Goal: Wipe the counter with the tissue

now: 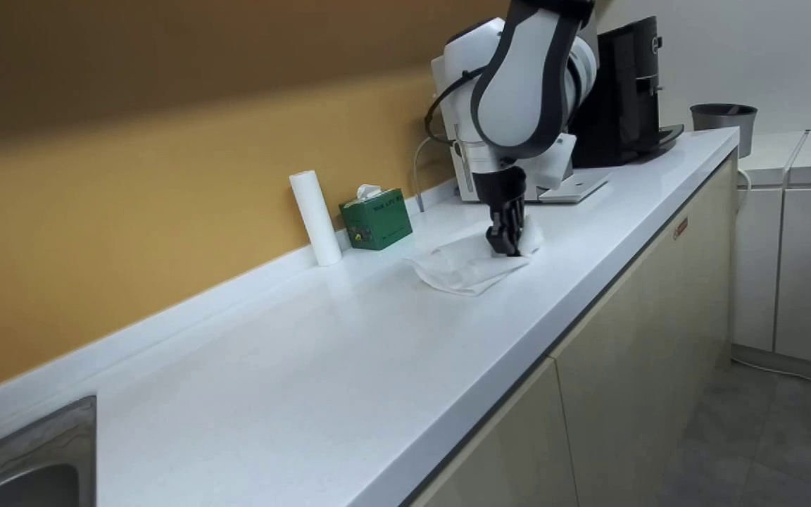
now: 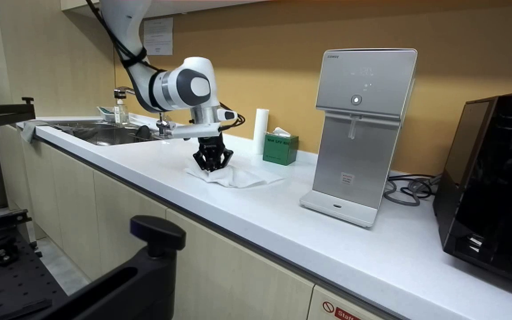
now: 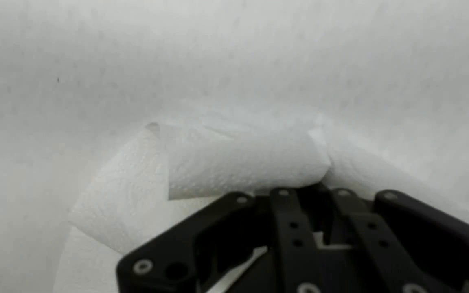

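Observation:
The glossy white counter runs along the wall and also shows in an exterior view. The tissue, a thin crumpled white sheet, lies spread on the counter and shows in an exterior view too. My gripper points down at the tissue, its tips at counter level, also in an exterior view. In the wrist view the gripper's fingers are close together. The tissue is folded up against them, so they look shut on it. The very fingertips are hidden by the fold.
A green box and an upright white cylinder stand by the backsplash. A silver water dispenser and a black machine stand further along. A sink lies at the opposite end.

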